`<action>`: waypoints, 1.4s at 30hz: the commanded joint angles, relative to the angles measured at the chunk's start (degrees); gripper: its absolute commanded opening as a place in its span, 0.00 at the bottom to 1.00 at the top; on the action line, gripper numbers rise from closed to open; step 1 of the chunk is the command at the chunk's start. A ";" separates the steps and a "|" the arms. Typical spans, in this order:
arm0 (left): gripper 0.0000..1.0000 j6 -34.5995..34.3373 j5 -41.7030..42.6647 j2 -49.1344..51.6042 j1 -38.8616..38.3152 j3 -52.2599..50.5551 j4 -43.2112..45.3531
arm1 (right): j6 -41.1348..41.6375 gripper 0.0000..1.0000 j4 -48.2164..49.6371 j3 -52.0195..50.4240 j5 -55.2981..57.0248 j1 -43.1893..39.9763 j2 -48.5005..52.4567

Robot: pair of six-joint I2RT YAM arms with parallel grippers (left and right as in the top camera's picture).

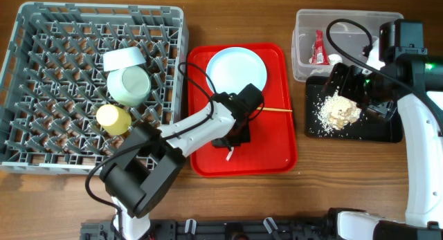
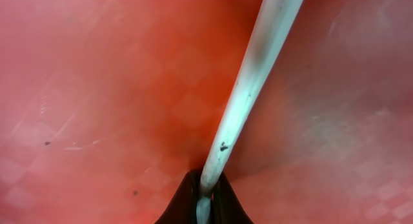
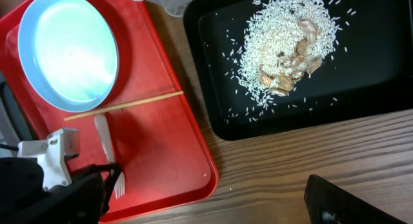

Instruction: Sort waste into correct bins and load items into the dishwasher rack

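Note:
My left gripper [image 1: 230, 142] is low on the red serving tray [image 1: 277, 146] and shut on the white plastic fork [image 1: 228, 155]. In the left wrist view the fork's handle [image 2: 258, 75] sits between the jaws [image 2: 206, 199]. The pale-blue plate [image 1: 237, 72] and the wooden chopstick [image 1: 274, 110] lie on the same tray. My right gripper [image 1: 351, 84] hovers open and empty over the black tray [image 1: 377, 129], which holds the food scraps [image 1: 339, 112]. The clear tub [image 1: 304, 32] holds the red wrapper [image 1: 320, 48] and a small white bit [image 1: 335, 59].
The grey rack [image 1: 41, 74] at the left holds a white bowl [image 1: 124, 59], a light green bowl [image 1: 129, 84] and a yellow cup [image 1: 113, 118]. The right wrist view shows the plate [image 3: 68, 50], chopstick [image 3: 122, 104], fork [image 3: 103, 137] and scraps [image 3: 284, 43].

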 commanded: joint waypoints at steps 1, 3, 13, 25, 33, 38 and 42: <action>0.04 0.35 -1.90 -3.98 1.77 -1.36 -2.47 | -0.74 1.00 -0.11 0.42 1.01 -0.13 0.04; 0.04 3.89 -2.21 -8.87 3.54 -1.31 -4.13 | -0.74 1.00 -0.17 0.42 0.98 -0.13 0.07; 0.04 27.39 -10.03 -23.34 29.55 3.02 1.36 | -0.76 1.00 0.13 0.42 1.01 -0.13 0.07; 0.64 28.87 -4.70 -17.29 31.69 3.19 8.46 | -1.79 1.00 0.31 0.42 1.01 -0.13 0.07; 0.75 52.09 7.13 -15.85 12.94 3.17 16.72 | -0.59 1.00 0.31 0.42 0.96 -0.13 0.07; 0.79 62.55 7.13 -6.23 3.17 3.17 24.90 | -0.55 1.00 0.33 0.42 0.96 -0.13 0.07; 0.80 66.36 7.15 -0.76 0.87 3.17 28.00 | -0.57 1.00 0.35 0.42 0.98 -0.13 0.07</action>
